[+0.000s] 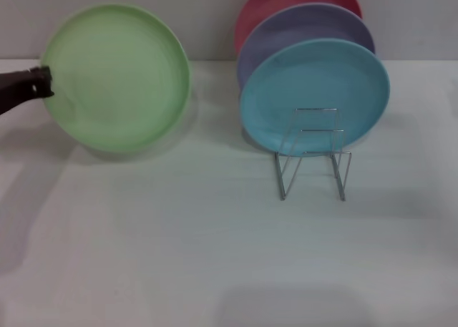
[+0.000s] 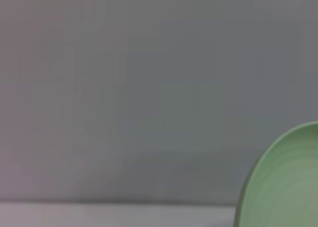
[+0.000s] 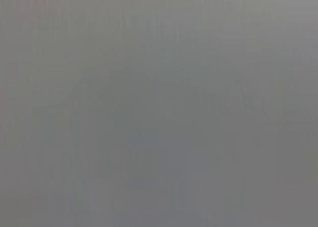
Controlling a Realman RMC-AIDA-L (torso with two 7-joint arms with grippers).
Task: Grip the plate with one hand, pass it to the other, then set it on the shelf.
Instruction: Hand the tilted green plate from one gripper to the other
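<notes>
One left tool (image 1: pixel 44 82) clamped on the raised green plate's (image 1: pixel 118 76) rim, left of the shelf (image 1: pixel 313 155).

The light-green plate (image 2: pixel 285 185) stands upright before a plain grey wall (image 2: pixel 139 88).

Three plates stand upright in a row, one behind another, at about two o'clock on a white bench (image 1: pixel 215 255). The turquoise plate (image 1: pixel 315 91) is frontmost. Behind it stands a lavender plate (image 1: pixel 300 28), partly hidden. A red plate (image 1: pixel 279 3) stands rearmost, mostly covered. A pale grey wall (image 1: pixel 207 19) rises at twelve o'clock.
</notes>
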